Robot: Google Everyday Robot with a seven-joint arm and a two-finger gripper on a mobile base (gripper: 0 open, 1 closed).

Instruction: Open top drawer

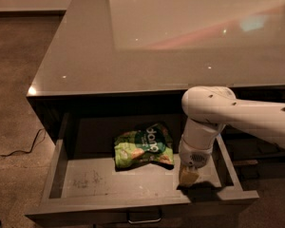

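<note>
The top drawer (pixel 133 201) is pulled far out from under the grey counter. Its grey scuffed floor and grey rim show, and its small silver bar handle (pixel 144 218) sits at the centre of the front, at the picture's lower edge. A green snack bag (pixel 143 145) lies inside the drawer, near the middle. My gripper (pixel 188 175) points down into the drawer's right part, just behind the front rim and to the right of the bag. The white arm (pixel 237 115) comes in from the right.
The glossy grey counter top (pixel 171 42) spans the upper picture. More dark drawer fronts (pixel 261 151) stand to the right of the open drawer. A black cable (pixel 19 148) lies on the speckled floor at the left.
</note>
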